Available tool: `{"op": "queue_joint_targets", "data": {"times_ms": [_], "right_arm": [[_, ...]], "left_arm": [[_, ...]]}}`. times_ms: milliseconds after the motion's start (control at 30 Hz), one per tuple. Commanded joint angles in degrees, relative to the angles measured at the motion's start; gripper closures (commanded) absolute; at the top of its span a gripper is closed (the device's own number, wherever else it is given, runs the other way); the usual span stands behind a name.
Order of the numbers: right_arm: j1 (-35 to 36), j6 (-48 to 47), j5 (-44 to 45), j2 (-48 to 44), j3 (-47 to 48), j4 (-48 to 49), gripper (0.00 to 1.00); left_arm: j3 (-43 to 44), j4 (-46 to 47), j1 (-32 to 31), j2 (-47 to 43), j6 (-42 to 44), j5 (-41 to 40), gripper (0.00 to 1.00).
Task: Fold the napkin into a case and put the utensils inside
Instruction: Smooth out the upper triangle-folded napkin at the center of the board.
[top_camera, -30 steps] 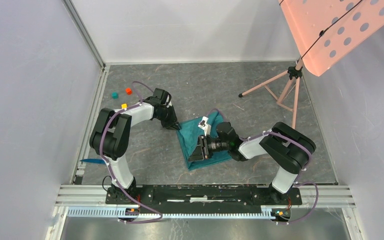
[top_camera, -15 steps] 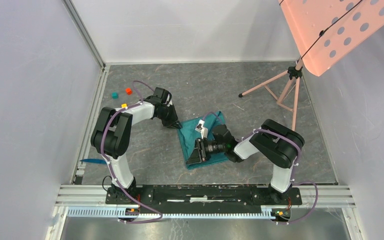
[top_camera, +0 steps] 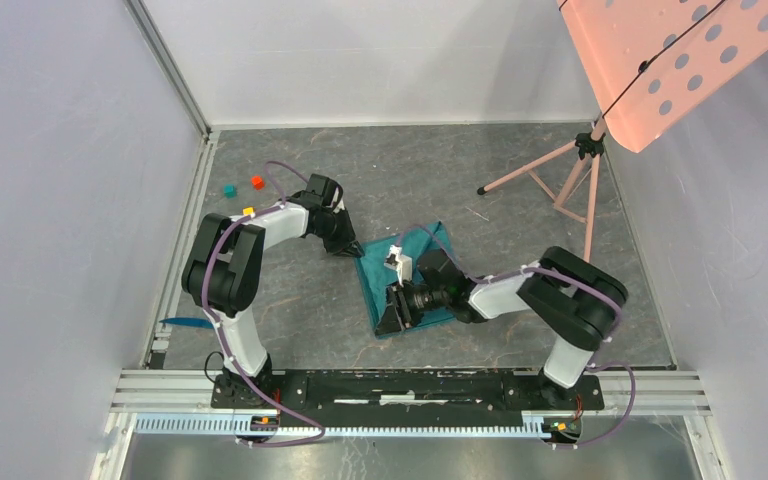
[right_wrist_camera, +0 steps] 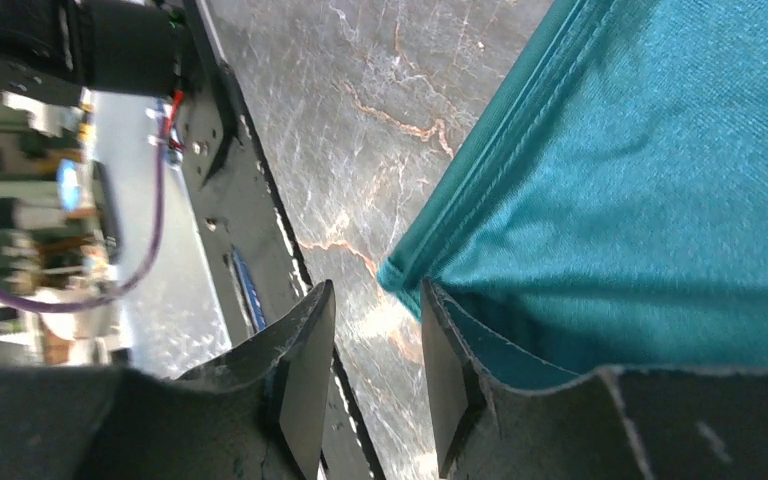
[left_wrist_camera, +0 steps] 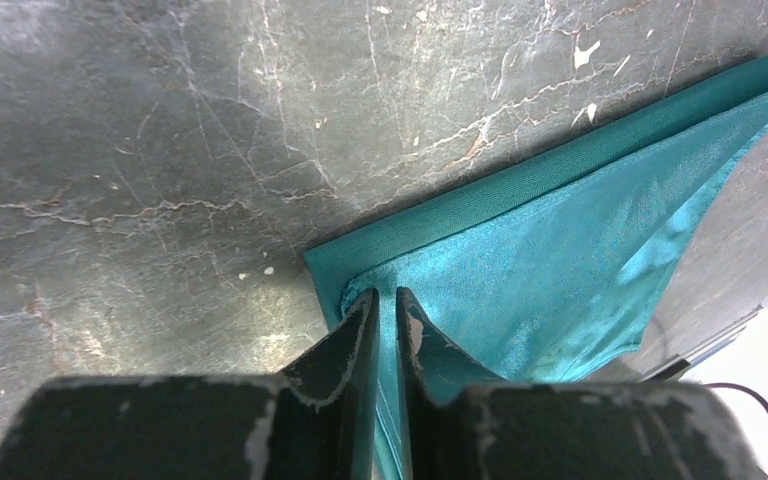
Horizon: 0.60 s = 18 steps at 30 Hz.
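Teal napkin (top_camera: pixel 372 278) lying near the middle of the tabletop (top_camera: pixel 440 165). Left hand (left_wrist_camera: pixel 380 300) clenched on its far-left corner; right hand (right_wrist_camera: pixel 375 300), fingers parted, at its near corner.

Looks down past black jaws, pressed almost together, apparently nipping the far-left corner of the teal napkin (left_wrist_camera: pixel 560 250). Spreads up and rightward over the grey, cracked counter (left_wrist_camera: pixel 160 150), with a hemmed band along the upper-left edge. Blurs into something pale at far right.
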Motion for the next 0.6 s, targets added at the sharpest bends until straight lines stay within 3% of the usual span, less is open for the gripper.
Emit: {"op": "queue_joint_targets", "data": {"times_ms": [0,167,267,400,567], "right_arm": [[1.4,-15.1,7.2,-8.5,4.9,-21.9,0.55],[4.3,-21.0,17.1,-13.2,10.0,-36.5,0.48],[7.5,-18.4,28.2,-12.2,14.7,-42.3,0.47],[12.0,-12.9,36.5,-7.3,22.7,-49.0,0.46],[15.0,-11.4,40.1,-2.8,27.9,-52.3,0.44]], "left_arm": [[2.5,-1.6,0.6,-2.9,0.7,-0.5,0.80],[4.7,-4.4,0.6,-9.3,1.2,2.2,0.66],[5.4,-7.4,0.8,-14.5,2.6,1.2,0.53],[4.1,-11.7,2.8,-22.4,4.9,-2.4,0.49],[-1.4,-14.4,9.1,-33.4,6.1,-5.8,0.42]]}}
